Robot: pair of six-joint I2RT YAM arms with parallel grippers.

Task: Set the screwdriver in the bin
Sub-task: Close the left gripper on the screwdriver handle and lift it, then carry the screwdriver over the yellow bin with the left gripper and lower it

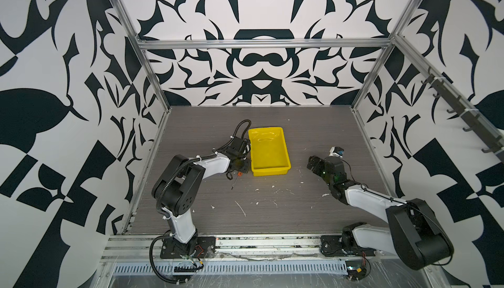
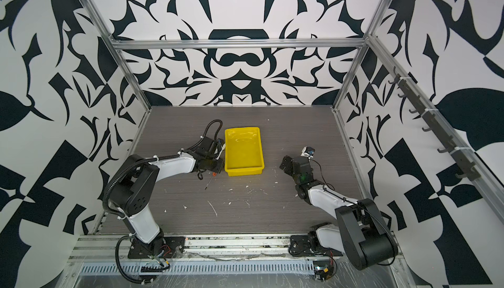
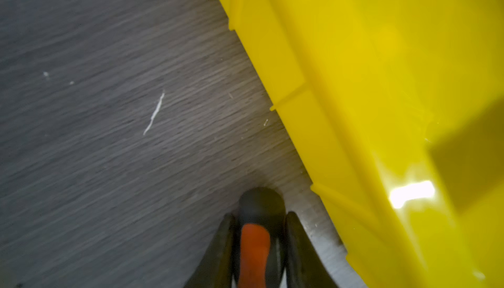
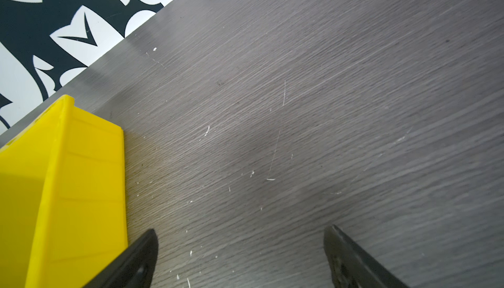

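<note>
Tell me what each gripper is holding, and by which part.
The left gripper is clamped on the small orange-handled, black-capped screwdriver, by its handle near the cap. The right gripper is open, holding nothing.

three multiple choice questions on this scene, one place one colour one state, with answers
1. What colour is the shallow rectangular glossy plastic bin? A blue B grey C yellow
2. Where is the small orange-handled screwdriver with the thin silver shaft? A inside the bin B outside, by its near left corner C across its far rim
3. How is the left gripper? A shut on the screwdriver's handle B wide open C out of view
C, yellow in every view; B, both top views show it beside that corner; A, the left wrist view shows jaws pressing the handle.
</note>
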